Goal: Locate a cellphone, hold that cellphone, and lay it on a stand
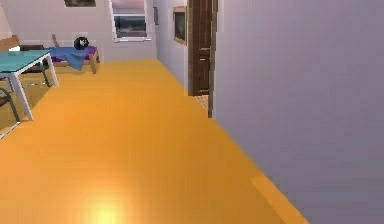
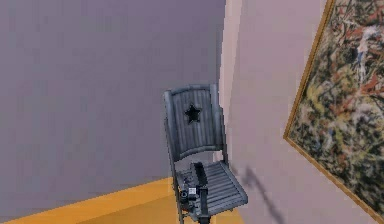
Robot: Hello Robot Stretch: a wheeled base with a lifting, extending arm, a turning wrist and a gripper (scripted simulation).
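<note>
In the arm side view a grey chair (image 2: 195, 130) with a star cut out of its back stands against the wall. The dark arm (image 2: 201, 195) rises from the bottom edge over the chair's seat (image 2: 228, 185). My gripper (image 2: 187, 188) is a small dark body with pale marks at the seat's left side. The seat lies right behind it, so I cannot tell whether it holds anything. At the far end of the room in the forward view, a low piece of furniture (image 1: 76, 55) carries a blue cloth and a dark round thing (image 1: 82, 43).
A teal table (image 1: 22, 64) with white legs stands at the forward view's left. The orange floor (image 1: 130, 140) runs ahead to a window (image 1: 130, 20). A dark wooden door (image 1: 201, 45) and a grey wall (image 1: 300, 100) close the right. A large framed painting (image 2: 345, 100) hangs beside the chair.
</note>
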